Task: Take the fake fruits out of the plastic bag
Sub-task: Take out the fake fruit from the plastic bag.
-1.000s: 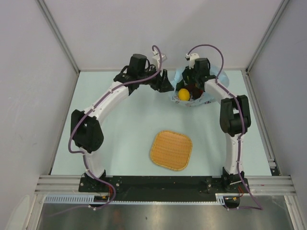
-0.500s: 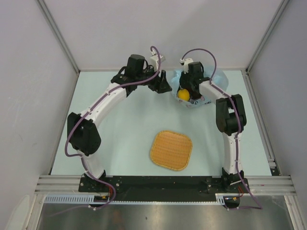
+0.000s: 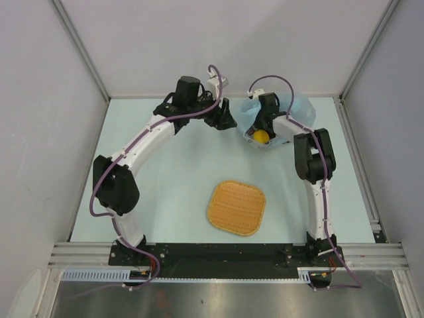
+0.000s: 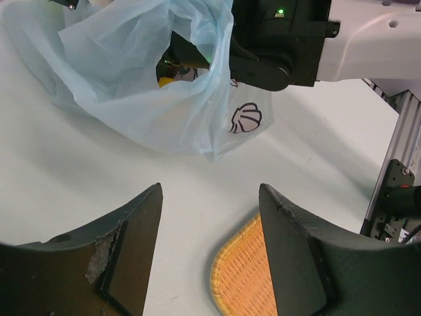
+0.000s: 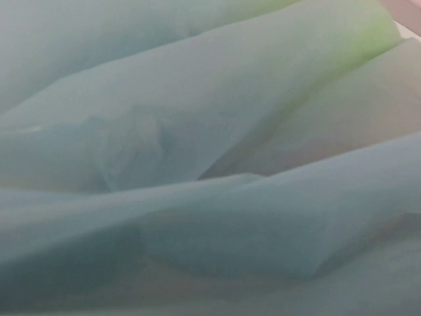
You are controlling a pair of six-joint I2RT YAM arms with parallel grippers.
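Observation:
The pale blue plastic bag [image 3: 295, 108] lies at the back of the table, its mouth open toward the left. A yellow fruit [image 3: 260, 136] shows inside it, and also as a yellow patch [image 4: 165, 82] in the left wrist view. The other fake fruits are hidden by the film and the arm. My right gripper [image 3: 260, 124] reaches into the bag's mouth. Its wrist view shows only blurred bag film [image 5: 210, 158], so its jaws are hidden. Just left of the bag, my left gripper [image 3: 222, 120] is open and holds nothing, its fingers [image 4: 131, 253] above bare table.
A woven orange tray [image 3: 236, 207] sits in the middle of the table, nearer the arm bases; its corner [image 4: 243, 280] shows between the left fingers. The right arm's black wrist [image 4: 279, 39] presses against the bag's rim. Grey walls enclose the table on three sides.
My right gripper has pushed deeper into the bag. The yellow fruit has shifted a little to the right. The left arm drew in slightly, then held still.

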